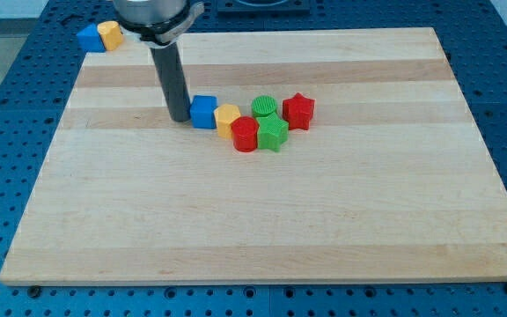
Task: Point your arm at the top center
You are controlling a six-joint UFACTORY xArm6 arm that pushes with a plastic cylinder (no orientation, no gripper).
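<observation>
My dark rod comes down from the view's top left, and my tip (pixel 180 118) rests on the wooden board (pixel 262 220), just left of a blue block (pixel 204 112) and touching or nearly touching it. To the right of the blue block runs a tight cluster: a yellow block (pixel 227 120), a red block (pixel 245 135), a green star-like block (pixel 273 134), a green round block (pixel 264 107) and a red star block (pixel 298 111). A blue block (pixel 90 38) and a yellow block (pixel 110 34) sit together at the board's top left corner.
The board lies on a blue perforated table (pixel 7 114). The robot's dark body (pixel 152 18) hangs over the board's top left edge.
</observation>
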